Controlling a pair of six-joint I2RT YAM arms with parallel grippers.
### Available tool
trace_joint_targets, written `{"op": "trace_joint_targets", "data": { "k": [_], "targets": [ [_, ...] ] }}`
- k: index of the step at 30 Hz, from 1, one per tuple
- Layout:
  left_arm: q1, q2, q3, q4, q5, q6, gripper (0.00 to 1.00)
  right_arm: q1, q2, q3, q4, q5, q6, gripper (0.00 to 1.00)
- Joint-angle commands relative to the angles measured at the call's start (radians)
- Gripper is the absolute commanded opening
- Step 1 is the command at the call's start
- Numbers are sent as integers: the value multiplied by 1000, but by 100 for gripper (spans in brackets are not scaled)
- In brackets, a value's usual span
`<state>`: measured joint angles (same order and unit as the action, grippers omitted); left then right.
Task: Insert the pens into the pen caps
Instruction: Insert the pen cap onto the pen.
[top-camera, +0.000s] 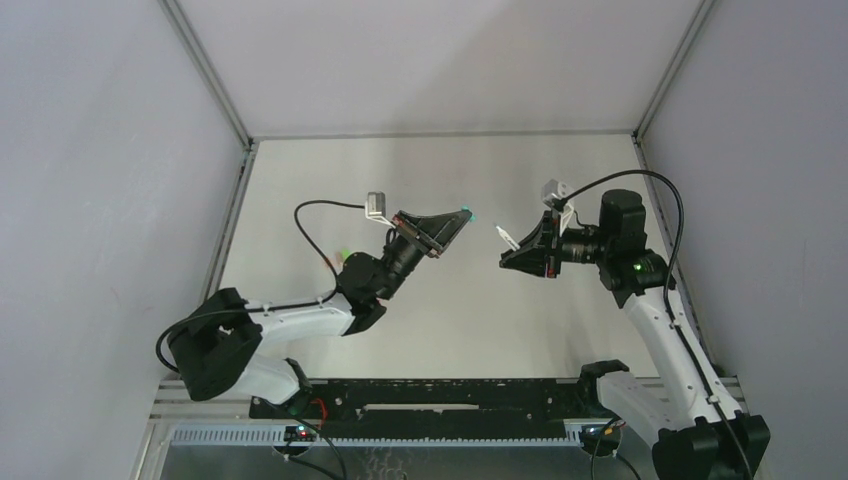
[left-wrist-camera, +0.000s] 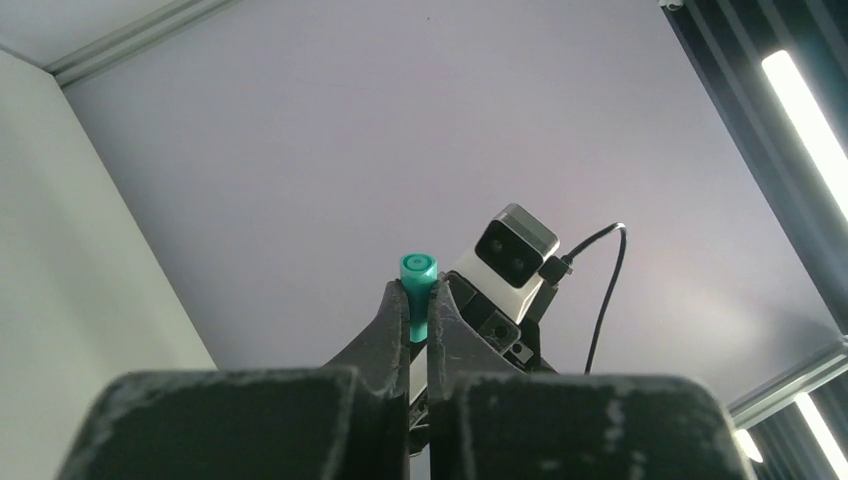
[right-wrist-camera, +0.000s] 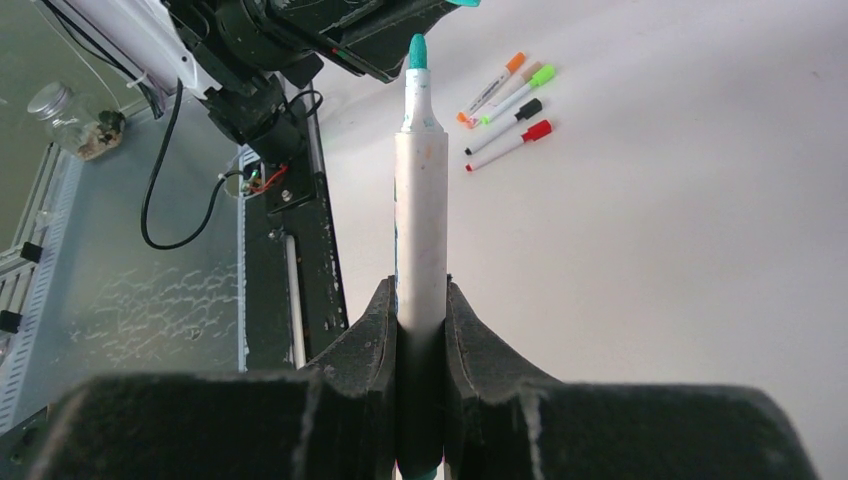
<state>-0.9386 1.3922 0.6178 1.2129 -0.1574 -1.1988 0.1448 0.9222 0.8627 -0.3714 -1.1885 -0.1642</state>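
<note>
Left jaws are pressed onto a teal cap (left-wrist-camera: 417, 272) — a short, smooth plastic cylinder with a round end — held up over the middle of the surface (top-camera: 450, 320). Right jaws pinch a pen (right-wrist-camera: 420, 200) low on its barrel: a white round tube, scuffed and smudgy, bare pointed teal tip, with a gap between it and the cap. More pens lie side by side toward the left edge, caps on: orange pen (right-wrist-camera: 492, 88), green pen (right-wrist-camera: 517, 95), black pen (right-wrist-camera: 503, 127), red pen (right-wrist-camera: 508, 148). The orange one's barrel print is too small to read.
</note>
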Motion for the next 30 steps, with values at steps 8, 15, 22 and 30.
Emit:
{"op": "trace_joint_targets", "data": {
  "k": [8,15,22,30],
  "targets": [
    [-15,43,59,113,-22,-27,0,51,37,-4,46,60,40,0],
    [-19,65,62,131,-19,-30,0,61,51,-4,51,63,51,0],
    [-20,78,65,140,-19,-30,0,68,60,-4,52,68,53,0],
    [-25,96,76,141,-10,-33,0,72,62,-4,54,70,58,0]
  ]
}}
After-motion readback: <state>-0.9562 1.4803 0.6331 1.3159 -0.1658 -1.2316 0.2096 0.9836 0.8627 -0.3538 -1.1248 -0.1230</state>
